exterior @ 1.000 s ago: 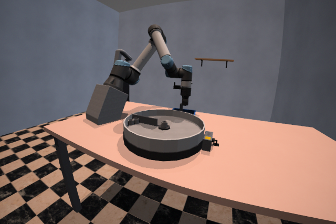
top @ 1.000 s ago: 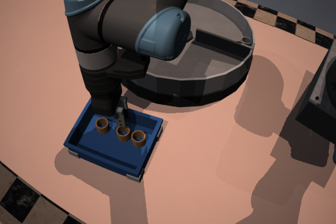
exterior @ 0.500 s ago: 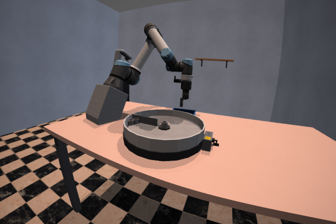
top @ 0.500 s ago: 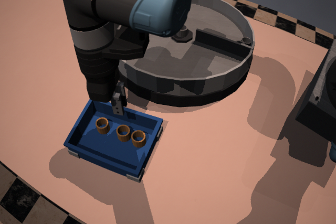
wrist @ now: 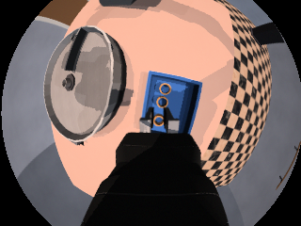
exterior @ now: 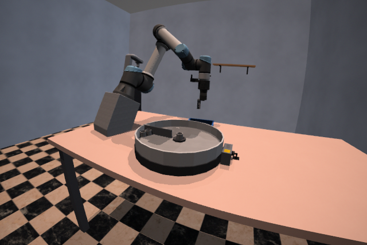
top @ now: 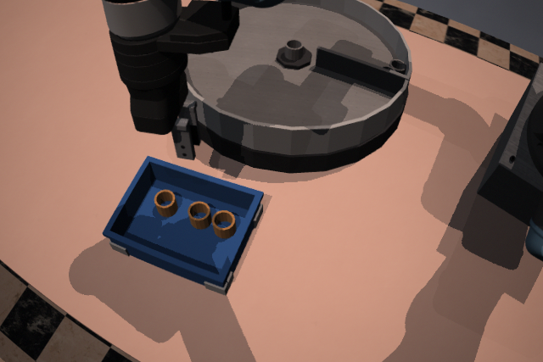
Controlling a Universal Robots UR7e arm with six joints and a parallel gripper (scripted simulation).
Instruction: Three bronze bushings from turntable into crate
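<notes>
Three bronze bushings stand upright in the blue crate (top: 175, 263) (exterior: 201, 121) (wrist: 194, 105): one bushing (top: 165, 210) on the left in the top view, one (top: 199, 222) in the middle and one (top: 224, 231) on the right, the last two close together. My gripper (top: 190, 148) (exterior: 198, 107) (wrist: 158, 113) is partly open and empty, raised above the crate. In the wrist view a crate bushing shows beyond the fingers. Two grey bushings (exterior: 143, 133) (exterior: 148, 132) stand on the turntable beside its divider; no bronze one shows there.
The dark divider (top: 357, 72) (exterior: 160, 131) runs from near the central hub (top: 293, 58) (exterior: 179, 139) to the raised turntable wall. A small box with a yellow label (exterior: 227, 151) adjoins the turntable. The grey robot pedestal (exterior: 115, 115) stands at the table's left in the exterior view.
</notes>
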